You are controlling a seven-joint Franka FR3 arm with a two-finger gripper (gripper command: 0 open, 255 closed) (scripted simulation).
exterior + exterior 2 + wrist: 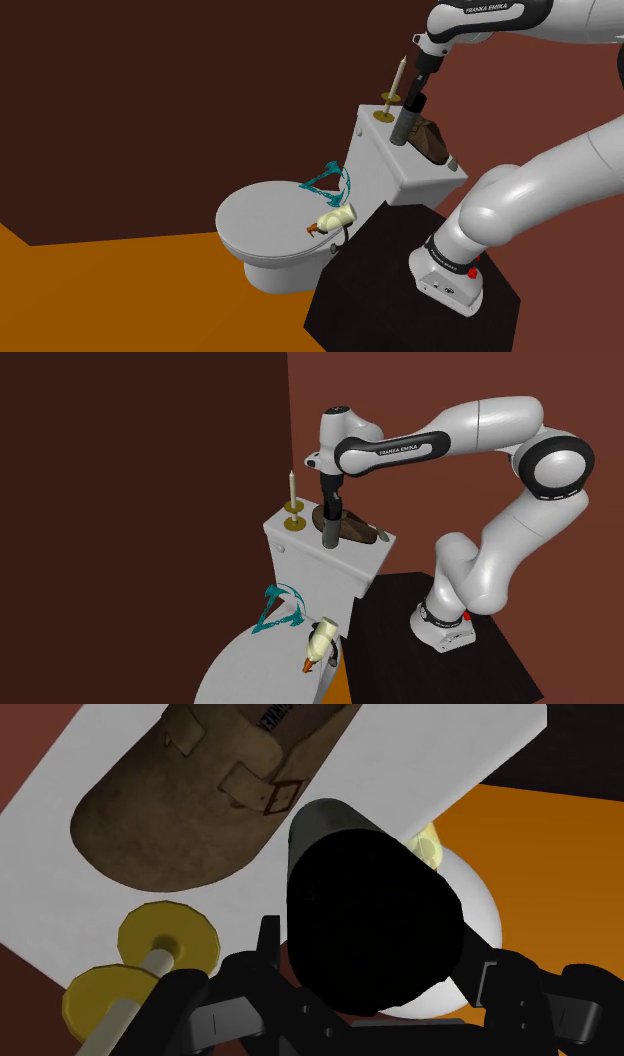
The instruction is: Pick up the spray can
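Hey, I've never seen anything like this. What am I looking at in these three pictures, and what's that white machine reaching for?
It is a simulated white robot arm on a black box, beside a toilet. Two pictures come from cameras standing nearby, the third from a camera on the arm's hand, looking along its black gripper. On the toilet tank are a candle in a gold-coloured holder, a brown shoe and a dark spray can, which the open gripper surrounds. On the toilet lid lie a teal wire-like object and a cream bottle.

White arm [470, 427] arched over, black hand [416, 100] downward, open around the spray can [404, 126].
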